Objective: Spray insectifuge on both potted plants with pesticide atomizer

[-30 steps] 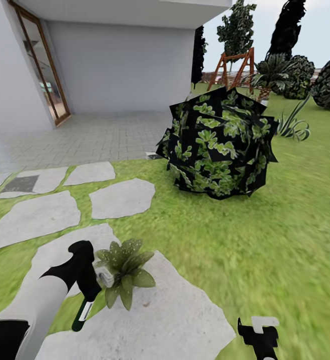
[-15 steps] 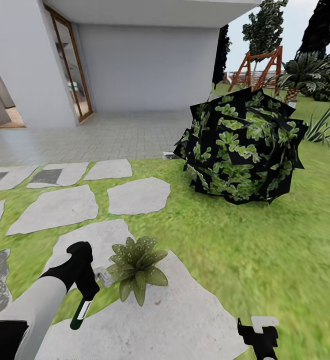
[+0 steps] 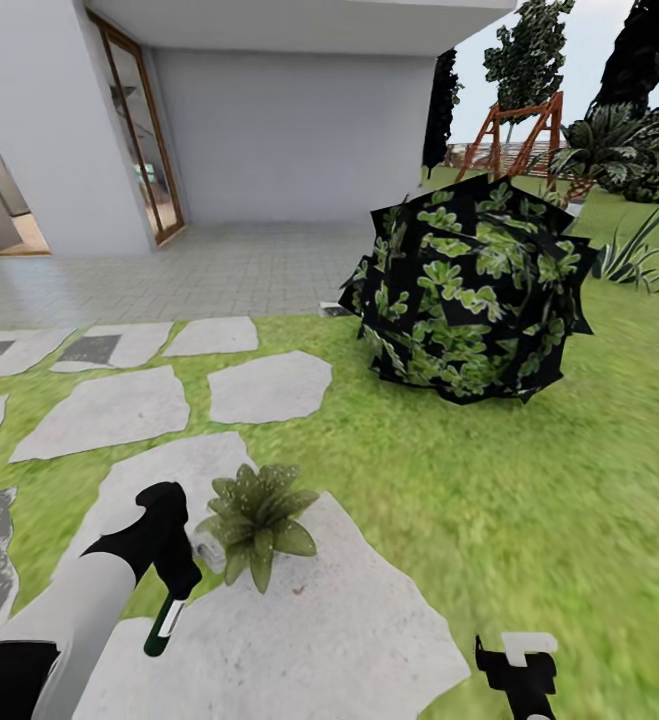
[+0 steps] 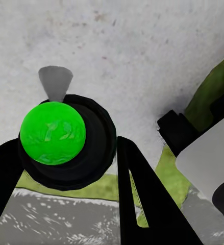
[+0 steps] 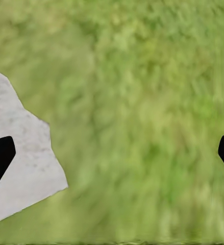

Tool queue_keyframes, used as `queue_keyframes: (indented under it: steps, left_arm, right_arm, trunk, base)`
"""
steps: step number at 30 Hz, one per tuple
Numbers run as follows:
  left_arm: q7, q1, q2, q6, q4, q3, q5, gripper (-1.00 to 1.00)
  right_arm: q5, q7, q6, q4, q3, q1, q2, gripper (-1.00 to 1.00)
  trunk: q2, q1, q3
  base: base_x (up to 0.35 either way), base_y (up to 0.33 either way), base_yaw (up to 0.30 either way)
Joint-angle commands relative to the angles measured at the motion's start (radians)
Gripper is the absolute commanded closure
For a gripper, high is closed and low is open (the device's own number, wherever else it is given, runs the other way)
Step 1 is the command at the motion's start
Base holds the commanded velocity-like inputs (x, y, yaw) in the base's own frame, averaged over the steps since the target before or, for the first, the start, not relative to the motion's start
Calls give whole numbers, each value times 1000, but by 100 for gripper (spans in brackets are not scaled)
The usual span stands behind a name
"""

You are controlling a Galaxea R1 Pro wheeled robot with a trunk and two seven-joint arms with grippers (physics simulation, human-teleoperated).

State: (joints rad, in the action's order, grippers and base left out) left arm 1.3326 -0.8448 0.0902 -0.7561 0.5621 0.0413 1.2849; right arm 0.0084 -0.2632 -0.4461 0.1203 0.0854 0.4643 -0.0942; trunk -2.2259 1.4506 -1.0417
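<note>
Behind potted plant (image 3: 257, 515), big leafy bush (image 3: 469, 285) on lawn (image 3: 489, 500).

The lawn (image 3: 489, 500) is set with pale grey stepping stones (image 3: 104, 410). One potted plant (image 3: 257, 520) is seated on the largest stone (image 3: 309, 630), near that stone's far edge. A big dark bush (image 3: 469, 290) is rooted in the grass beyond it, beside the edge of a paved terrace (image 3: 219, 270).

Bright even daylight, blurred grass, shadowless
</note>
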Motion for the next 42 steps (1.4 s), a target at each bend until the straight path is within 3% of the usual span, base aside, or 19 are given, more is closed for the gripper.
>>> queue_keyframes:
  steps: [1, 10, 12, 16, 19, 26, 36, 42]
  left_arm:
    - [8, 0, 1, -11, 0, 4, 4, 100]
    - [-8, 20, 4, -11, -10, 0, 0, 100]
    - [-40, 32, 0, -11, -10, 0, -30, 100]
    - [-178, 38, 0, -11, -31, 0, -166, 100]
    - [-228, 38, 0, -11, -39, 0, -201, 100]
    - [-234, 38, -3, -11, -41, 1, -209, 100]
    - [-236, 38, -4, -11, -67, 0, -210, 100]
    - [-237, 38, -3, -11, -115, 0, -210, 100]
  right_arm:
    - [1, -8, 0, -1, 8, 1, 0, -100]
    - [1, -8, 0, -1, 8, 1, 1, -100]
    - [1, -8, 0, -1, 8, 1, 1, -100]
    - [1, -8, 0, -1, 8, 1, 1, -100]
    - [1, -8, 0, -1, 8, 1, 1, -100]
    - [1, -8, 0, -1, 8, 1, 0, -100]
    - [2, -8, 0, -2, 8, 1, -8, -100]
    - [1, -8, 0, -1, 8, 1, -6, -100]
  trunk:
    - [0, -1, -1]
    - [0, -1, -1]
    - [0, -1, -1]
    - [0, -1, -1]
    - [0, -1, -1]
    - [0, -1, -1]
    - [0, -1, -1]
    - [0, -1, -1]
  base:
    - [-122, -68, 64]
    - [-15, -9, 246]
    - [0, 0, 275]
    - [0, 0, 275]
    - [0, 0, 273]
    - [5, -19, 125]
    - [109, -237, 2]
    - [204, -142, 4]
